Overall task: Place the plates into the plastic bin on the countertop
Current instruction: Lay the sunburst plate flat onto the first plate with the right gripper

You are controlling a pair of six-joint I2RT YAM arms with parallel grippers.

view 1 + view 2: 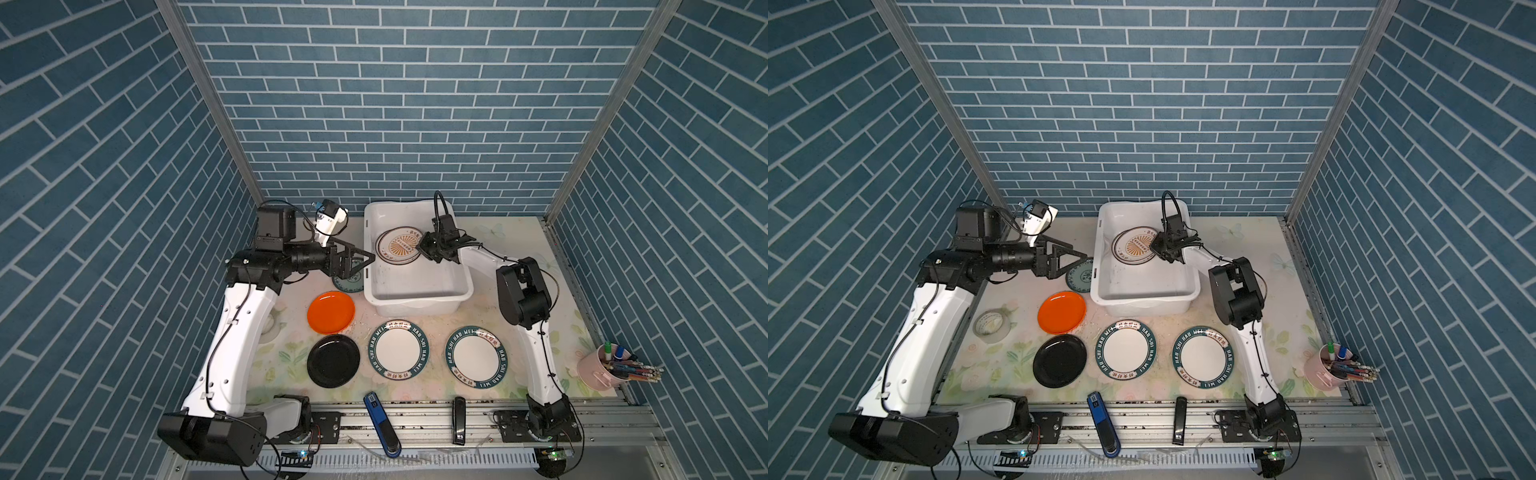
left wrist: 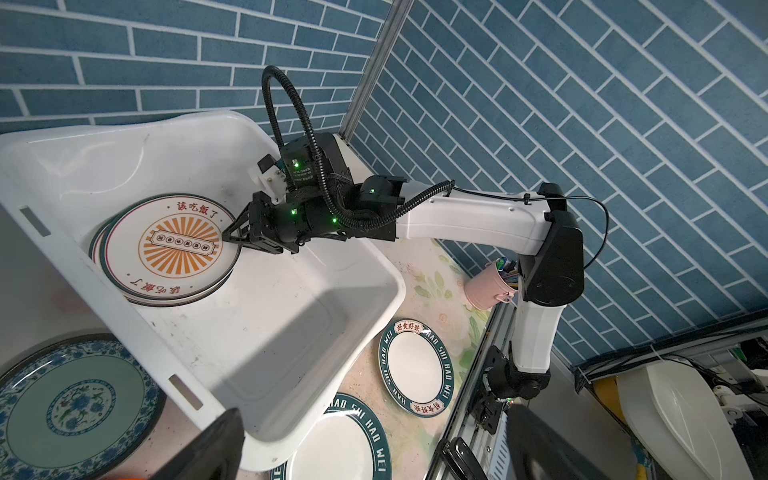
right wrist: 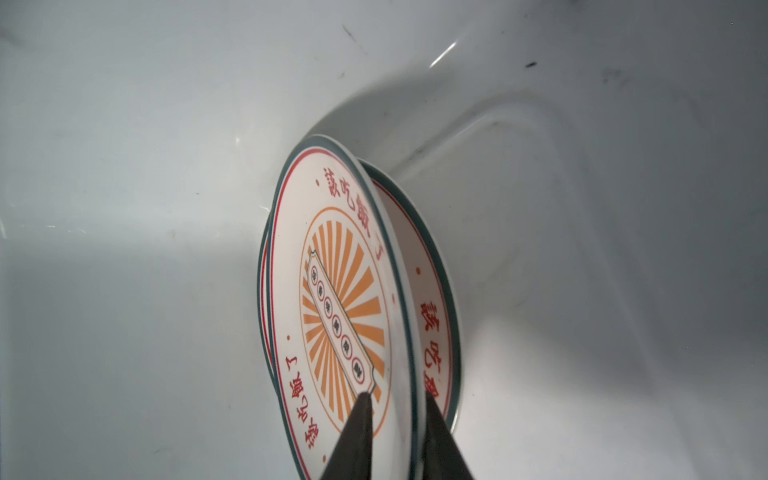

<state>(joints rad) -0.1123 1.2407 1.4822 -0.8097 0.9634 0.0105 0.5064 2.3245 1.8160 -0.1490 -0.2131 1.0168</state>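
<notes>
Stacking is the step I judge myself to be in: my right hand (image 3: 395, 405) reaches inside the large white rectangular plastic bin (image 1: 417, 306), which stands at the middle of the back edge of the cream flower-printed desk (image 1: 432, 387). Its two fingers straddle the rim of the upper white sunburst plate (image 2: 178, 245), one over the face and one under the lip. Whether they pinch it or sit slack about it I cannot tell. A flat plate offers only its rim, so that is where I take it. It rests on the lower white sunburst plate (image 3: 438, 328), both toward the bin's back-left corner, which I reckon leaves floor free for the rest. My left hand (image 1: 362, 262) is spread wide and empty, poised outside the bin's left wall over the small teal patterned plate (image 2: 79, 411), probably so as not to cross the right arm. Five plates wait on the desk: that teal one, the round orange plate (image 1: 331, 312) and round black plate (image 1: 333, 360) toward the left edge, then a white plate with a dark-teal lettered rim (image 1: 399, 355) and its twin (image 1: 476, 357) along the front edge.
</notes>
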